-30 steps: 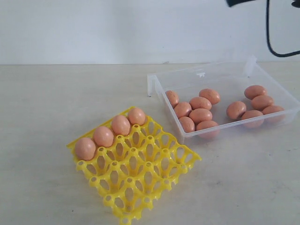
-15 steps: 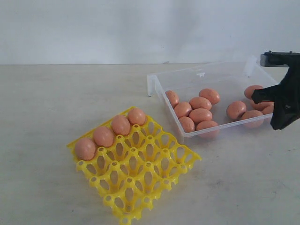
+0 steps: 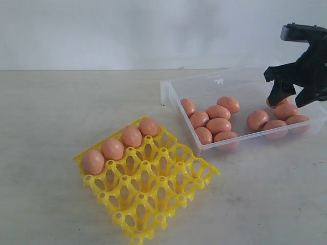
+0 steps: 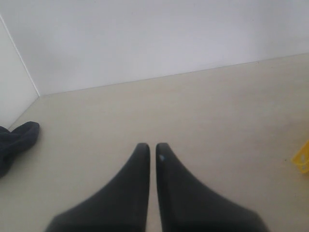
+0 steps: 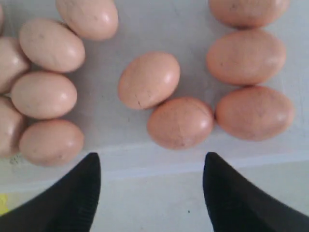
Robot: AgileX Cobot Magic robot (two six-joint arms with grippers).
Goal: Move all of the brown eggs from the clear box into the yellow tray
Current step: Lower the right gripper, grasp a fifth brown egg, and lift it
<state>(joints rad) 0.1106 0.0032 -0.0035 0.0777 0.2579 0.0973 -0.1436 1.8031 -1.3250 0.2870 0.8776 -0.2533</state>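
Exterior view: the tray (image 3: pixel 153 191) sits on the table (image 3: pixel 61 112), turned so that one corner points at the camera. Four eggs (image 3: pixel 112 148) stand in the cups along its far-left edge, and that row runs diagonally from near left to far right. The box (image 3: pixel 214 81) lies further back and to the right, its long side running roughly across the view. The eggs in it lie on their sides, long axes mostly level. Seven are bunched at its left end, and a looser group lies at its right end. The right gripper (image 3: pixel 286 103) hangs over that right group with its fingers spread, hiding part of one egg.

Left wrist view: the left gripper (image 4: pixel 151 147) hovers over bare table, its fingers together but for a thin slit, holding nothing. A yellow corner of the tray (image 4: pixel 302 159) shows at the edge.

Right wrist view: the right gripper (image 5: pixel 150 162) is wide open and empty above the box's wall (image 5: pixel 159 162). Between its tips, two eggs (image 5: pixel 180 122) touch each other.
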